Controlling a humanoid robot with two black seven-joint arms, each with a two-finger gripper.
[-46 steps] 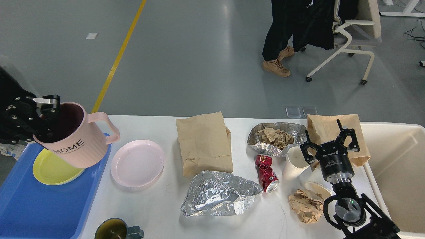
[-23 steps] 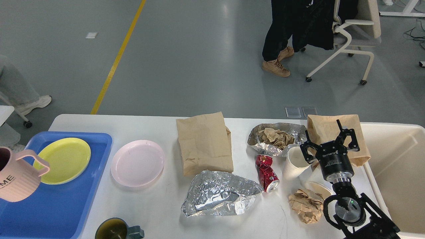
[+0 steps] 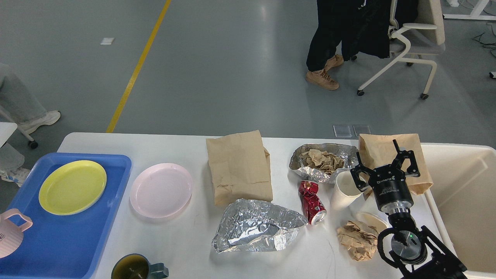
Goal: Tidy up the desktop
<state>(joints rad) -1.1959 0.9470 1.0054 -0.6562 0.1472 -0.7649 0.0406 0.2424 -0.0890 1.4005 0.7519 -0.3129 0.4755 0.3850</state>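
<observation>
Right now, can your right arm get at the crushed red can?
Probably yes. The right gripper hangs open just right of the red can; only the white paper cup stands between them, so approach from above.

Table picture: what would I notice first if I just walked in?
Probably the shiny crumpled foil in the middle of the white table, next to a squashed red can. On the left, a yellow plate sits in a bright blue tray. On the right, the robot's black gripper hangs open over a brown paper bag.

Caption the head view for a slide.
Open right gripper hovers above a white desktop cluttered with bags, foil and dishes.
</observation>
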